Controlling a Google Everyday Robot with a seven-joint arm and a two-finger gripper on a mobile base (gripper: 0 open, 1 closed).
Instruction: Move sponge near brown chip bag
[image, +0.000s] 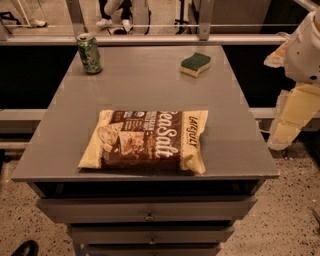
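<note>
The sponge (195, 64) has a dark green top over pale yellow foam and lies flat at the back right of the grey table (235, 135). The brown chip bag (145, 140) with pale yellow ends and white "Sea Salt" lettering lies flat at the front middle of the table. The two are well apart, with bare tabletop between them. My gripper (286, 131) hangs off the table's right side, below my white arm (306, 45). It is beyond the table edge, to the right of the bag and nearer than the sponge. It holds nothing.
A green soda can (89, 53) stands upright at the table's back left corner. A metal rail (150, 39) runs behind the table. Drawers (148, 215) sit below the front edge. A speckled floor lies to the right.
</note>
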